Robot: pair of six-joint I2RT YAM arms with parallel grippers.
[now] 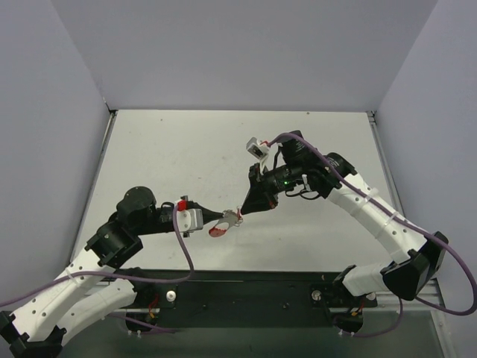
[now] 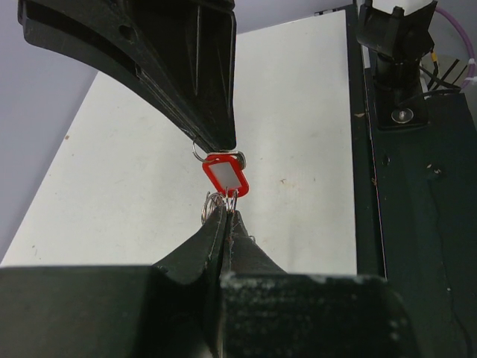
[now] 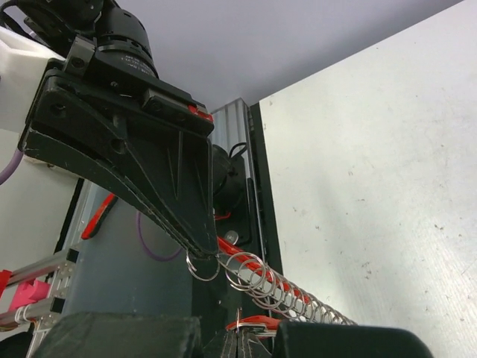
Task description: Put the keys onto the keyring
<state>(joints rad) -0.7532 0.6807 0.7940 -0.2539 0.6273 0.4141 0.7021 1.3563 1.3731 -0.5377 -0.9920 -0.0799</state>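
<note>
Both grippers meet above the table in the top view. My left gripper is shut on the keyring, whose red arc hangs below it. In the left wrist view its fingers pinch silvery wire loops of the keyring. The right wrist view shows the keyring's ridged coil running from the left gripper's tip. My right gripper is shut on the key. The key's red head sits between the two tips, under the right gripper's tip. It peeks above the right fingers.
The white table lies below, walled in grey on three sides. A black base rail runs along the near edge. Purple cables loop around both arms.
</note>
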